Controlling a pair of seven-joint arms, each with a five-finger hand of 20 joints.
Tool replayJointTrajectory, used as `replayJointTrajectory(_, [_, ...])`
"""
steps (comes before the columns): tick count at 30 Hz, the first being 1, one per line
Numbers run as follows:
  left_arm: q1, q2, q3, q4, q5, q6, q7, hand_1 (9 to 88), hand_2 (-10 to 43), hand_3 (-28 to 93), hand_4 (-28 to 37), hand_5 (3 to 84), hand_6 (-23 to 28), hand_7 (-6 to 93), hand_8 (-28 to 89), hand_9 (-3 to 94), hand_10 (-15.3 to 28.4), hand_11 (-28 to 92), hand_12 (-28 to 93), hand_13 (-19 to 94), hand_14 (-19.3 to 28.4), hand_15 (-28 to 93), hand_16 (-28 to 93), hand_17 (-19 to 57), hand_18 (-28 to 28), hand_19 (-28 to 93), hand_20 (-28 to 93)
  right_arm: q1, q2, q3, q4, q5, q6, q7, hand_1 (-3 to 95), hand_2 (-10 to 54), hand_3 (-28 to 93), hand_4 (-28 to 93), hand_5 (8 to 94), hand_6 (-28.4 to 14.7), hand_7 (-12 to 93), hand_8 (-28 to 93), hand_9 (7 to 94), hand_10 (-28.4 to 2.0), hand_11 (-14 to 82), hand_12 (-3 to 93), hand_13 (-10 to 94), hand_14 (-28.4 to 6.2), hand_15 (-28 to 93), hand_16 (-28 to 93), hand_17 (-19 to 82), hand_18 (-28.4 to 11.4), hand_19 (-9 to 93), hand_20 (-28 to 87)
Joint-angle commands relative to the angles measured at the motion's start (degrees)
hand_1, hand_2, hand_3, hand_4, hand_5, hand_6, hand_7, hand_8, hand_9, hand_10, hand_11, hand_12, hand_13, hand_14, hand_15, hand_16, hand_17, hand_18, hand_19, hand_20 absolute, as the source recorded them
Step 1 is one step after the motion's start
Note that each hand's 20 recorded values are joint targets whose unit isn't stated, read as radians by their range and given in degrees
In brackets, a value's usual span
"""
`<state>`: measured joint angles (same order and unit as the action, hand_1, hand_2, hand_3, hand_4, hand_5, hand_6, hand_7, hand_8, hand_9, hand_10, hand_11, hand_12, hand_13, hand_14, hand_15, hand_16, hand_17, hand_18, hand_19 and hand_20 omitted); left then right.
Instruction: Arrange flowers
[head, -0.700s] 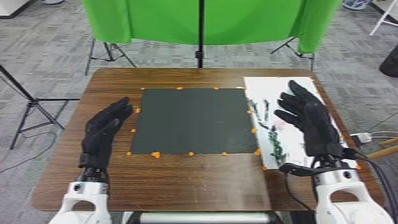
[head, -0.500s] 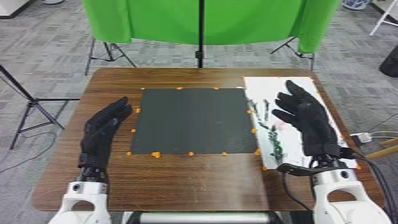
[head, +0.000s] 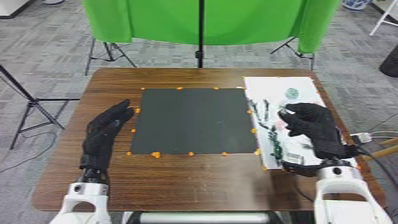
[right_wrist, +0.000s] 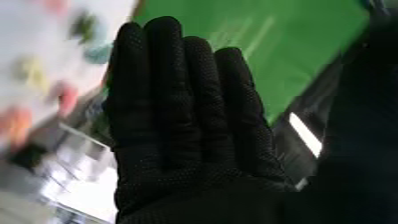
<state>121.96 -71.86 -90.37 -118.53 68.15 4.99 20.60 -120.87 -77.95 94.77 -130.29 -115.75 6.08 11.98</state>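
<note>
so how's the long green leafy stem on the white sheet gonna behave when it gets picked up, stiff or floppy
The green leafy stem looks thin for its length, so it is probably light and may bend a little. Its leaves stick out along the sides, so it seems unlikely to roll on the white sheet.

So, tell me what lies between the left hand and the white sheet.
In the head view, the dark mat, edged with orange dabs, lies between the left hand and the white sheet.
</note>
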Motion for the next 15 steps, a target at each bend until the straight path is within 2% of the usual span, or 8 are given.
replayJointTrajectory(1, [1.29, -0.53, -0.32, -0.57, 0.97, -0.43, -1.78, 28.1, -7.9, 66, -16.8, 47.3, 2.3, 11.4, -6, 44.8, 13.0, 15, 12, 36, 15.8, 10, 3, 10.2, 11.3, 6, 24, -0.38, 5.18, -0.21, -0.41, -27.42, -11.61, 6.0, 49.0, -9.5, 14, -15, 58.7, -4.9, 18, -6, 65.1, -16.3, 27.6, 26.0, 71, -10.7, 43, 23, 55, -11.0, 66, 41])
replayJointTrajectory(3, [1.05, -0.29, -0.41, -0.6, 1.14, -0.58, -1.94, 28.2, -7.8, 66, -16.8, 47.2, 2.4, 11.4, -6, 44.8, 13.1, 15, 12, 36, 15.8, 10, 3, 10.2, 11.3, 6, 24, 0.25, 6.3, -1.14, 0.59, -29.12, -12.11, 6.93, 43.5, -9.5, 31, -22, 61.3, -5.2, 16, -6, 70.0, -16.1, 26.8, 25.3, 76, -8.8, 43, 24, 59, -9.0, 70, 38])
replayJointTrajectory(5, [0.67, -0.11, -0.38, -0.56, 1.34, -0.7, -2.14, 28.2, -7.7, 66, -16.7, 47.3, 2.5, 11.2, -6, 44.8, 13.1, 15, 12, 36, 15.8, 10, 3, 10.2, 11.3, 6, 24, 0.88, 7.19, -1.86, 1.3, -29.73, -12.89, 8.13, 42.1, -9.5, 37, -26, 63.2, -5.2, 16, -6, 71.8, -15.6, 26.6, 24.9, 79, -8.0, 43, 24, 61, -7.8, 72, 37])
replayJointTrajectory(11, [0.33, -0.3, -0.06, -0.26, 2.1, -1.39, -2.76, 28.3, -7.6, 65, -16.6, 47.2, 2.5, 11.0, -6, 44.8, 13.0, 15, 12, 36, 15.8, 10, 3, 10.1, 11.4, 6, 24, 2.94, 9.03, -3.4, 4.34, -32.5, -13.62, 11.49, 41.9, -9.5, 38, -28, 65.3, -5.3, 17, -5, 73.3, -15.5, 26.0, 24.6, 81, -7.5, 44, 25, 63, -6.7, 74, 35])
replayJointTrajectory(15, [0.96, -0.36, -0.71, -0.58, 2.25, -1.32, -2.88, 28.4, -7.5, 65, -16.4, 47.1, 2.5, 10.9, -6, 44.7, 13.0, 15, 12, 36, 15.8, 10, 3, 9.8, 11.4, 6, 24, 4.19, 9.25, -4.13, 6.76, -32.69, -14.61, 12.4, 41.7, -9.5, 36, -28, 65.6, -5.4, 20, -4, 73.4, -15.6, 27.1, 25.8, 81, -7.3, 45, 25, 65, -5.8, 75, 34])
